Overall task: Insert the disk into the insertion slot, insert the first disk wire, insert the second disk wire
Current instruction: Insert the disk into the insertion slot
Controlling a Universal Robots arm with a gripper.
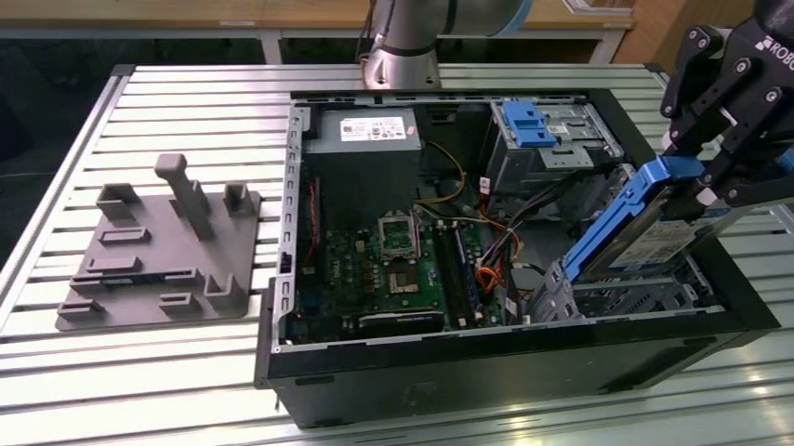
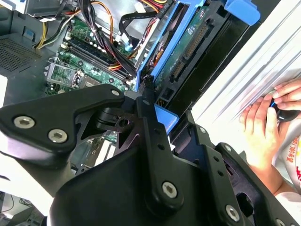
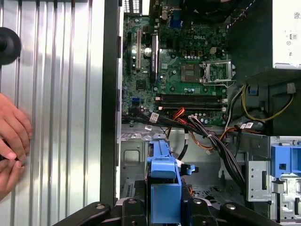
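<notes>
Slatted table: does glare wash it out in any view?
Exterior view: slatted table carries bright reflections along the picture's bottom. Second wrist view: its slats beyond the disk are washed out white. First wrist view: mild streaks, slats readable.

In the exterior view we lose the arm (image 1: 403, 37) at the top edge and part of the gripper (image 1: 713, 172) at the right edge. The disk (image 1: 645, 232) covers much of the slot (image 1: 639, 297); we cannot tell whether its lower end touches it. In the first wrist view the edge cuts off a person's hands (image 3: 11, 141).
</notes>
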